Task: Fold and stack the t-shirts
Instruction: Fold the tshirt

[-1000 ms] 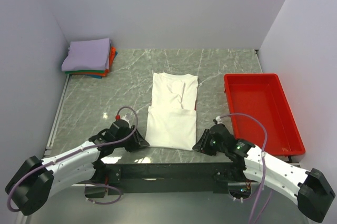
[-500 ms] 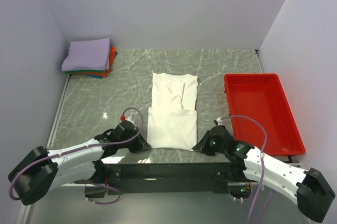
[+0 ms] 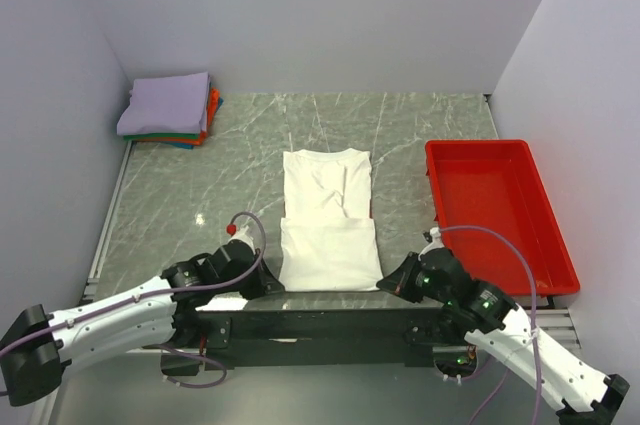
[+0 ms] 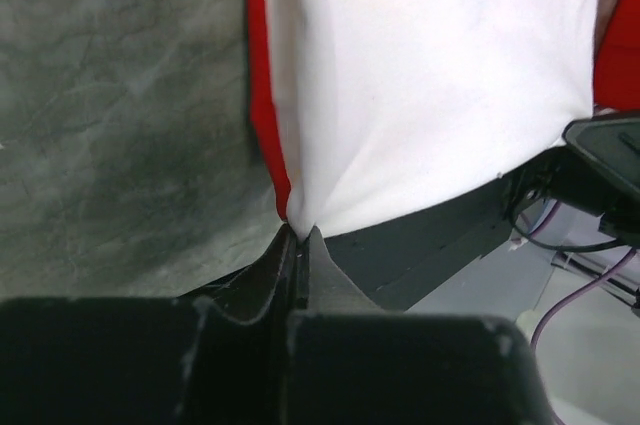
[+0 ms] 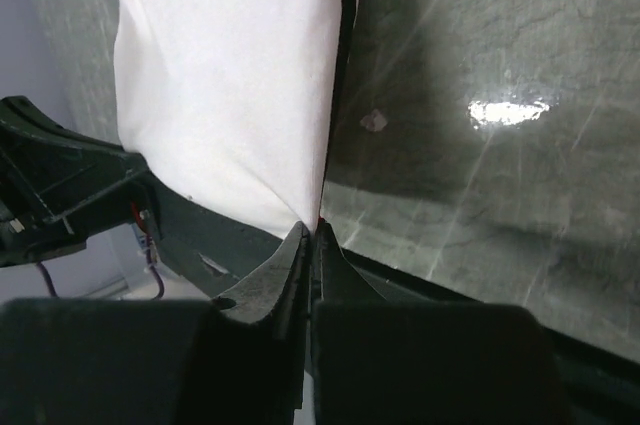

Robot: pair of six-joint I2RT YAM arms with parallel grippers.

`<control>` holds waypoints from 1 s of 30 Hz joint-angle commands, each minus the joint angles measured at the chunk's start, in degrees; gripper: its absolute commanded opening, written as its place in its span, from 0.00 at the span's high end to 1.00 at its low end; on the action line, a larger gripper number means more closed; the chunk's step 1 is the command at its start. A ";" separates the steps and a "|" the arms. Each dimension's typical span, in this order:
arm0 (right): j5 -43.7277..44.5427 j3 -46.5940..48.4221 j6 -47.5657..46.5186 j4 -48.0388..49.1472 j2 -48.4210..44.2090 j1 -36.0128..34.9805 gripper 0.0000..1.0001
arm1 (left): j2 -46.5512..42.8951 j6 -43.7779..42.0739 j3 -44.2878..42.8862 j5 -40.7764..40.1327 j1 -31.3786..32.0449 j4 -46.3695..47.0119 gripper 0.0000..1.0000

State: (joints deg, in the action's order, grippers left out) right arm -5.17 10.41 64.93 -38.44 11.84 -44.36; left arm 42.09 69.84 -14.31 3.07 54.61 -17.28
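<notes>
A white cotton t-shirt (image 3: 328,220), already narrowed into a long rectangle with its sleeves tucked in, lies in the middle of the grey marbled counter (image 3: 200,195), collar toward the far wall and hem already folded up to the middle, with a folded edge toward the arms. The left gripper (image 4: 298,237) is clamped tight on the near left corner of the folded edge, the cloth puckering into a point between its jaws. The right gripper (image 5: 312,230) is closed just as firmly on the near right corner. Taking both corners at once looks meant to keep the folded edge straight and taut, so that the lower half can be lifted evenly and carried over toward the collar without skewing. A strip of red shows along the shirt's folded left edge in the left wrist view, probably the print turned under. The stack of folded lavender, orange, green and blue t-shirts (image 3: 168,107) sits in the far left corner, well apart, likely where this shirt goes once folded. The red plastic tray (image 3: 497,207) rests to the right, not touching the shirt.
</notes>
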 commanded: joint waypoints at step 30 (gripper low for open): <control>5.54 44.06 -29.23 7.58 48.26 21.15 1.00 | 29.00 -19.57 -38.85 4.66 -24.80 0.31 1.00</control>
State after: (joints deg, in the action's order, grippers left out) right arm 3.03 50.09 41.23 -35.48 56.31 -26.87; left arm 68.20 53.56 -48.93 5.67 33.01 -18.65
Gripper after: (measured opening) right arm 0.021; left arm 0.023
